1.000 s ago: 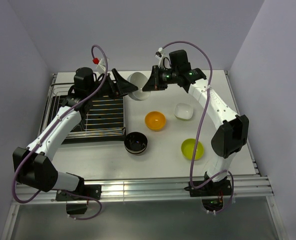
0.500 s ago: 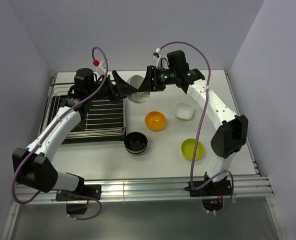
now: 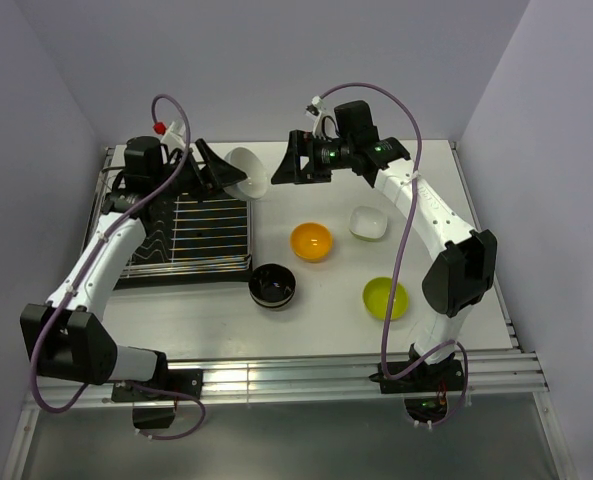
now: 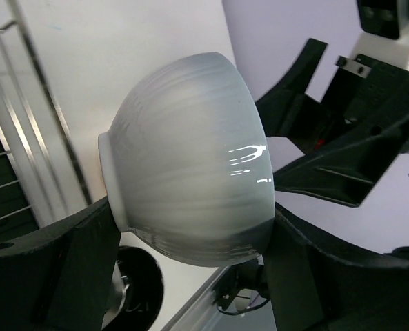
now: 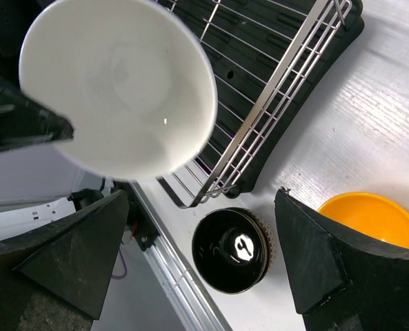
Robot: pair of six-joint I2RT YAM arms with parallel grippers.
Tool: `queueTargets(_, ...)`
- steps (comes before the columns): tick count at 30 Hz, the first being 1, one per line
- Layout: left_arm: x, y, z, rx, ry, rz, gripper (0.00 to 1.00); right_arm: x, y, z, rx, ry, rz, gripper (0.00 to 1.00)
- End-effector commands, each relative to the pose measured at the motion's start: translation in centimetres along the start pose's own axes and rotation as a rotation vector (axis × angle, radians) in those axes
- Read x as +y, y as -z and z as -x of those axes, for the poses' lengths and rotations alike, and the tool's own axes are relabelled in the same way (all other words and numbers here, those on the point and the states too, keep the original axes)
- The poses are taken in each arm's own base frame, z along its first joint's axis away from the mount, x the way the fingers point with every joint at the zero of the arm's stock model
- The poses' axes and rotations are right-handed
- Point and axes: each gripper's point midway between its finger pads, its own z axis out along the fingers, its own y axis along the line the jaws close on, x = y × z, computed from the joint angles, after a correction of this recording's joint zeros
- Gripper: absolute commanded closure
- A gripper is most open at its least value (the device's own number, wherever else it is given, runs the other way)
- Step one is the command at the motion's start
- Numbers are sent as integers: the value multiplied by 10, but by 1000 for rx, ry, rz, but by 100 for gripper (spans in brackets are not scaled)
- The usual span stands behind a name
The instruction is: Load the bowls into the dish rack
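My left gripper (image 3: 226, 172) (image 4: 190, 241) is shut on a white bowl (image 3: 247, 172) (image 4: 190, 179), held on its side in the air at the far right corner of the dish rack (image 3: 191, 230) (image 5: 259, 89). One finger presses the bowl's foot and the other its rim. My right gripper (image 3: 288, 160) (image 5: 203, 196) hangs open just right of that white bowl (image 5: 118, 86), apart from it. On the table lie an orange bowl (image 3: 311, 241) (image 5: 376, 217), a second white bowl (image 3: 368, 222), a lime bowl (image 3: 386, 297) and a black bowl (image 3: 272, 285) (image 5: 232, 249).
The wire rack sits at the table's left side over its black tray. An aluminium rail (image 3: 306, 375) runs along the near edge between the arm bases. Grey walls close in the back and both sides.
The right gripper has opened and let go of the white bowl. The left arm, still gripping it, has carried it leftward, away from the right gripper.
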Motion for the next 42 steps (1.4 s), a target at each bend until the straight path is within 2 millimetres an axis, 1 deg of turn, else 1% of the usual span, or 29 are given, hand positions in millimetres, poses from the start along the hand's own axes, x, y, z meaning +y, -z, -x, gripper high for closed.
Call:
queueTargets(1, -7, 25, 27, -93, -109, 0, 100, 21, 11, 14, -54, 65, 40, 6)
queueTargets(3, 4, 31, 35, -109, -118, 38, 100, 21, 12, 15, -57, 69, 34, 6)
queueTargets(4, 15, 39, 43, -122, -128, 77, 100, 21, 13, 15, -57, 74, 33, 6)
queueTargets(6, 26, 45, 52, -133, -143, 121, 100, 19, 12, 14, -52, 73, 27, 6)
queueTargets(7, 35, 52, 59, -140, -164, 156, 100, 19, 12, 13, -51, 77, 26, 6)
queueTargets(8, 39, 54, 61, -142, -176, 179, 100, 18, 13, 13, -49, 78, 24, 6)
queueTargets(10, 56, 68, 73, -159, -199, 238, 100, 17, 12, 11, -42, 77, 22, 6)
queueTargets(15, 82, 88, 87, -180, -222, 320, 100, 17, 13, 8, -39, 82, 21, 5)
queueTargets(16, 89, 97, 92, -190, -234, 346, 100, 16, 13, 7, -38, 84, 20, 5)
queueTargets(18, 94, 107, 104, -208, -260, 381, 100, 16, 13, 7, -33, 83, 18, 5)
queueTargets(19, 103, 115, 108, -207, -274, 414, 100, 14, 13, 5, -29, 81, 14, 5)
queueTargets(21, 114, 128, 118, -201, -307, 472, 100, 13, 13, 4, -26, 85, 14, 5)
queueTargets(23, 123, 134, 122, -180, -315, 496, 100, 13, 13, 4, -24, 85, 13, 5)
queueTargets(24, 126, 143, 128, -185, -311, 514, 100, 12, 13, 3, -22, 88, 12, 5)
queueTargets(26, 138, 150, 132, -169, -321, 540, 100, 11, 12, 2, -17, 89, 10, 5)
queueTargets(27, 141, 159, 136, -170, -327, 560, 100, 11, 12, 1, -14, 88, 11, 5)
queueTargets(33, 167, 181, 153, -174, -359, 660, 100, 9, 10, -3, -3, 83, 12, 5)
queueTargets(34, 170, 182, 156, -173, -365, 673, 100, 8, 10, -3, -2, 81, 11, 5)
queueTargets(35, 178, 185, 158, -159, -390, 703, 100, 7, 10, -3, -2, 83, 9, 5)
queueTargets(42, 201, 195, 170, -130, -438, 811, 100, 5, 10, -7, 7, 88, 2, 5)
